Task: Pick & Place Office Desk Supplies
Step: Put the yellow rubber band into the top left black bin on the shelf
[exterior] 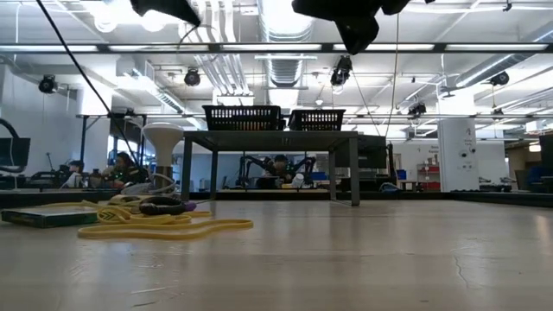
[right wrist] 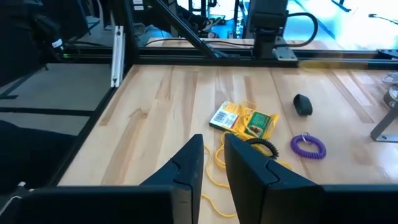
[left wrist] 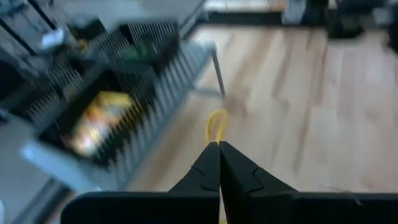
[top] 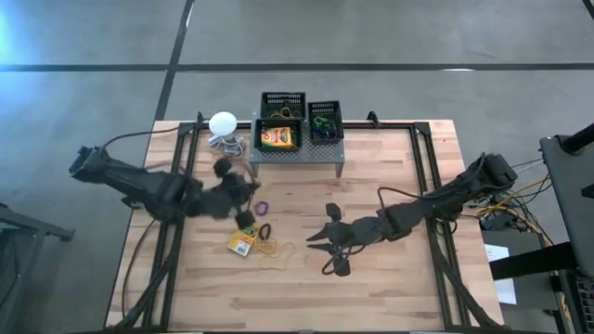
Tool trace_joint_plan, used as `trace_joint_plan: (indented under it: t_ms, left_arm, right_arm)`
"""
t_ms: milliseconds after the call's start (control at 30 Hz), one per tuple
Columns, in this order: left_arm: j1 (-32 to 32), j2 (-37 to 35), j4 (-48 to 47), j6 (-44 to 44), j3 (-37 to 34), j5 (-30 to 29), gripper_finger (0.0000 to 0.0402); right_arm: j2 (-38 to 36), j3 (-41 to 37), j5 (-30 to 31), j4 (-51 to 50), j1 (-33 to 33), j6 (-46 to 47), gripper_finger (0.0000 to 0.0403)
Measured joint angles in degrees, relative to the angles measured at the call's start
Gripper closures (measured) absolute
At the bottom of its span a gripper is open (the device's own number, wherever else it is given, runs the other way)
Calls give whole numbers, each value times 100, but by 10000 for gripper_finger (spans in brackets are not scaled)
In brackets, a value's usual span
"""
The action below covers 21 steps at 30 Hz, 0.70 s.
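My left gripper [top: 251,192] is lifted over the table's left middle and is shut on a thin yellow rubber band [left wrist: 216,126]. A yellow-and-green flat box [top: 243,243] lies on the table, with more rubber bands [top: 277,249] and a black ring [top: 264,230] beside it. A purple ring [top: 263,206] lies a little farther back. Three black mesh trays [top: 282,107] stand on the grey stand [top: 297,153], and another flat box [top: 277,139] lies in a tray there. My right gripper [top: 325,249] is nearly shut at the table's middle, right of the pile. My left gripper pinches the rubber band between its two shut fingertips [left wrist: 211,163]. A small loop of the band [left wrist: 216,118] sticks out past the tips, clear of the table. The fingers hide the rest of the band.
A white ball with a coiled cord [top: 223,123] stands at the far left by the stand. A small black object [right wrist: 302,104] lies on the table left of the purple ring [right wrist: 308,147]. Bare wood lies to the near side and right of the pile.
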Motion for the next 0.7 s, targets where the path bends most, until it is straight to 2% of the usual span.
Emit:
trace_joint_plan:
  t_ms: [100, 267, 433, 533, 700]
  left_arm:
    - [762, 0, 559, 952, 333, 608, 401]
    - [2296, 13, 1604, 1984, 539, 2166, 401]
    - [3600, 304, 2576, 2510, 562, 3295, 401]
    - [4247, 719, 2693, 2755, 764, 3798, 401]
    - [4789, 1522, 2646, 3421, 1367, 3934, 401]
  right_arm:
    - [-43, 0, 0, -67, 91, 9, 342]
    - [-106, 0, 165, -687, 324, 218, 344]
    - [-293, 0, 1419, -1572, 584, 420, 344]
    - [-367, -2, 2322, -1798, 602, 402, 344]
    - [-389, -29, 3276, -1918, 401, -194, 344]
